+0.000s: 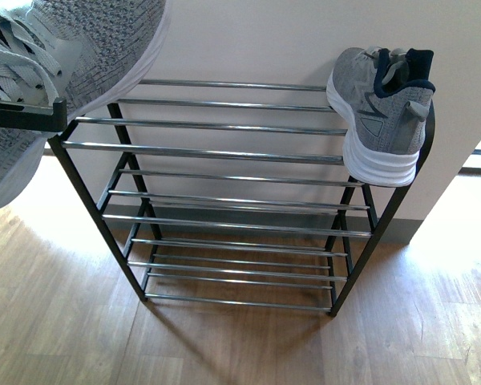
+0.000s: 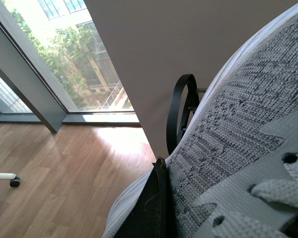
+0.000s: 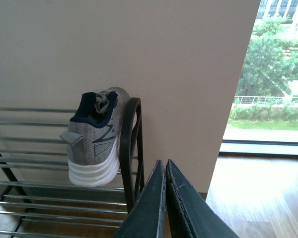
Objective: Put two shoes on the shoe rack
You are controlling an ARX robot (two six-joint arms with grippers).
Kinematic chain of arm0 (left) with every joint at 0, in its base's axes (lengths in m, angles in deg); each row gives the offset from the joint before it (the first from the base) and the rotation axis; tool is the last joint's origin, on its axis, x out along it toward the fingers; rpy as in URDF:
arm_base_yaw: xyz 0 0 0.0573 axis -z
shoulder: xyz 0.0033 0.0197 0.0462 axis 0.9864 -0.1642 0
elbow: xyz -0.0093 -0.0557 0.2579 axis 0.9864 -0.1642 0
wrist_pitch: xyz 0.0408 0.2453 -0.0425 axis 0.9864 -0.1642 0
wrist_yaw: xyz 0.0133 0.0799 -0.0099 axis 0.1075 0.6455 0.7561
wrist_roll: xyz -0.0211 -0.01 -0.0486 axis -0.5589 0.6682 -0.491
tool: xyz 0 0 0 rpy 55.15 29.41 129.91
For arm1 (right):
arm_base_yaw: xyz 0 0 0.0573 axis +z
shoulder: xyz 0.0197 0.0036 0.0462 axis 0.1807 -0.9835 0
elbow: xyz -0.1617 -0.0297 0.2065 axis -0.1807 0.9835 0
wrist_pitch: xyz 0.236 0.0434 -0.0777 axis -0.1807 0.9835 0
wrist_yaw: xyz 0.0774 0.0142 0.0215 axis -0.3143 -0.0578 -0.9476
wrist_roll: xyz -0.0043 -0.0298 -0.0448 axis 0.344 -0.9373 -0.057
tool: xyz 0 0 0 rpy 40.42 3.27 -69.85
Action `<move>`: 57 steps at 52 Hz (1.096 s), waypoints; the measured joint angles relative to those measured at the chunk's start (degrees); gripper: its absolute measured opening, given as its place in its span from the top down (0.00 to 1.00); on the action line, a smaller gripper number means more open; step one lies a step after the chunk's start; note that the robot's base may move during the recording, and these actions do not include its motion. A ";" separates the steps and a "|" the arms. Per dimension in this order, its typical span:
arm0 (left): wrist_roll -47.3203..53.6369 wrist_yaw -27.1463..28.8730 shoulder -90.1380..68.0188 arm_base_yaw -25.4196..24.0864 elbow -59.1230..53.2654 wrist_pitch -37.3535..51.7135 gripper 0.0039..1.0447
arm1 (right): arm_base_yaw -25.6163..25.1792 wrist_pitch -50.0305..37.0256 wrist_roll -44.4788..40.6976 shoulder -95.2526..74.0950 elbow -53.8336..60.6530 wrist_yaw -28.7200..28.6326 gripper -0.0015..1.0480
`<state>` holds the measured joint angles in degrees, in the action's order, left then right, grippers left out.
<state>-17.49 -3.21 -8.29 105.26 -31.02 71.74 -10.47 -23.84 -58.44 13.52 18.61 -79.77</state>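
Shoes, grey knit, one pair; you have two items to log against the shoe rack [image 1: 224, 152].

Item 1: placed shoe [image 1: 381, 112]. It sits on the rack's top tier at its right end, close against the rounded right frame loop. The toe points toward the wall [image 1: 248, 40] behind the rack, and the heel overhangs the rack's front bar.

Item 2: held shoe [image 1: 64, 72]. It hangs tilted over the rack's left end, above the top tier. You cannot tell from these views whether its white sole touches the bars.

Left claw [image 1: 40, 115]: clamped on the held shoe, with one dark finger [image 2: 156, 203] pressed against the knit upper.

Right claw [image 3: 164, 166]: fingers together and gripping nothing, just off the rack's right end and clear of the placed shoe.

Status, as a judgement: one shoe is done and the second is on its way to the free left part of the top tier.

Hazards to note:
- If you release the held shoe while it is this tilted, it may roll off the rack's left end or its front edge onto the wooden floor [image 1: 240, 345].
- The bars are thin and gapped, so a toe set down nose-first could wedge between two of them.
- If the shoe or arm bumps the rack frame, the jolt could tip the overhanging heel of the placed shoe forward off the rack.
- A careless sideways move of the right claw toward the rack would strike the frame loop or that same shoe.
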 joint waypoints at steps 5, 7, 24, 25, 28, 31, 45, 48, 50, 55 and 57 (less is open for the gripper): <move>0.00 -0.02 0.00 0.00 0.00 0.00 0.98 | 0.00 4.00 0.00 4.17 0.02 0.00 0.98; 0.00 -0.02 0.00 0.00 0.00 0.00 0.98 | 0.00 5.40 0.00 5.70 0.02 0.00 0.98; 0.00 -0.02 0.00 0.00 0.00 0.00 0.98 | 0.00 16.44 0.00 17.46 0.07 0.00 0.98; 0.00 -0.02 0.00 0.00 0.00 0.00 0.98 | 0.00 16.90 0.00 17.97 0.07 0.00 0.98; 0.00 -0.02 0.00 0.00 0.00 0.00 0.98 | 0.00 18.47 0.00 19.56 0.07 0.00 0.98; 0.00 0.00 0.00 0.00 0.00 0.00 0.98 | 0.00 20.17 0.00 21.29 0.07 0.00 0.98; 0.00 -0.02 0.00 0.00 0.00 0.00 0.98 | 0.00 24.68 0.00 25.79 0.07 0.00 0.98; 0.00 -0.02 0.00 0.00 0.00 0.00 0.98 | 0.00 25.68 0.00 26.75 0.07 0.00 0.98; 0.00 -0.02 0.00 0.00 0.00 0.00 0.98 | 0.00 26.32 0.00 27.36 0.07 0.00 0.98; 0.00 -0.07 0.00 0.00 0.00 0.00 0.98 | 0.00 35.15 0.00 34.25 0.04 0.04 0.98; 0.00 0.00 0.00 0.00 0.00 0.00 0.98 | 0.00 36.33 0.00 36.39 0.04 0.00 0.98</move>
<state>-17.49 -3.21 -8.29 105.26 -31.02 71.74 -10.47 12.48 -58.44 49.91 18.65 -79.77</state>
